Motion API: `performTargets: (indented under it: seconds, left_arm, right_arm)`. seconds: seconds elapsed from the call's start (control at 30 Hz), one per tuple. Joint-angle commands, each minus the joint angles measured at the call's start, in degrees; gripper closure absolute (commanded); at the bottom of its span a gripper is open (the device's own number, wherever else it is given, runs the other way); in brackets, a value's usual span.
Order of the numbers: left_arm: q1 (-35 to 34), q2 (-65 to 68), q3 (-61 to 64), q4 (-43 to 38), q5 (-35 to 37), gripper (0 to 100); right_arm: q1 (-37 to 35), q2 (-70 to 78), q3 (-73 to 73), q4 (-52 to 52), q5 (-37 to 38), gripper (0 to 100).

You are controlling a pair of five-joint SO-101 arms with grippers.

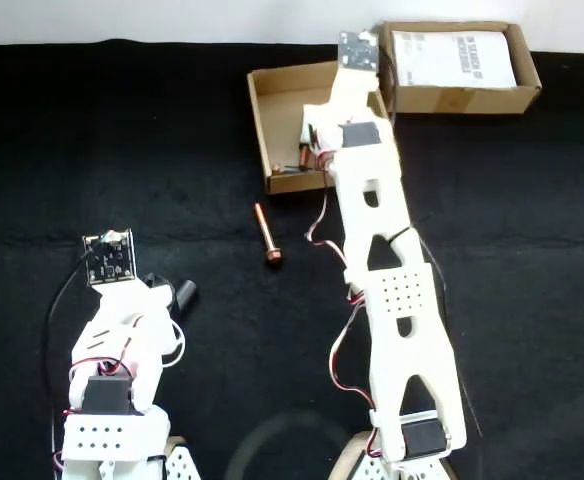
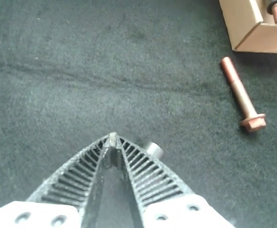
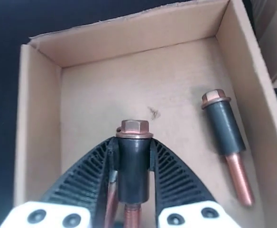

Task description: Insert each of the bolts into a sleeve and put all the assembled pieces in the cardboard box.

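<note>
- A sleeved bolt [image 3: 133, 166] is clamped at its black sleeve by the closed right gripper [image 3: 133, 142], over the floor of the cardboard box [image 3: 39, 118] at the surface's 12 o'clock.
- Another assembled piece [image 3: 224, 137] lies in the box nearby, not touching.
- Best release: go low and open over bare cardboard, away from that piece.
- A bare bolt [image 1: 268, 235] lies on the black surface [image 1: 532, 250], at 6 o'clock from the box.
- A loose sleeve [image 1: 185, 293] sits at 8 o'clock, beside the left gripper [image 2: 113, 142], which is closed and empty.

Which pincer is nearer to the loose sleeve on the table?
Left. The left pincer, shut, is just beside the sleeve; the right pincer is far off over the box, holding a sleeved bolt.
</note>
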Motion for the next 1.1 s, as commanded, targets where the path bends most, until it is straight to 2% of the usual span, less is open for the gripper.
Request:
performTargets:
  seconds: [0.0, 0.13, 0.27, 0.47, 0.63, 0.7, 0.83, 0.97, 1.07]
  left_arm:
    - [0.84, -0.75, 1.54, 0.44, 0.09, 96]
    - [0.57, -1.01, 1.54, 2.20, 0.44, 85]
    - [0.48, -0.92, 1.54, 2.37, 2.02, 84]
    - [0.22, -0.84, 1.54, 2.37, 2.11, 84]
    - [-4.09, -1.19, 1.10, 2.11, 2.81, 84]
    - [-6.02, -1.19, 0.92, 2.11, 5.19, 84]
    - [-13.05, -1.19, 0.40, 2.29, 6.51, 84]
    - [-25.01, -1.19, -1.98, 2.46, 6.24, 84]
    - [-33.45, -1.19, -3.74, 2.46, 6.07, 84]
  right_arm:
    - [-0.84, -1.19, -10.59, 8.84, 0.62, 97.8]
    - [-2.86, -1.19, -21.14, 21.41, 0.62, 86.1]
    - [-3.38, -2.77, -23.78, 27.91, 0.62, 77.3]
    - [-2.59, -8.31, -23.78, 34.86, 0.44, 76.9]
    - [-3.38, -14.64, -23.78, 40.04, 0.18, 76.9]
    - [-3.82, -17.80, -23.78, 40.40, 0.18, 77.0]
    - [-5.05, -24.48, -23.34, 40.57, 0.26, 77.0]
    - [-8.31, -30.02, -22.99, 40.66, 0.35, 77.0]
    - [-11.38, -35.21, -16.31, 40.66, 0.18, 77.0]
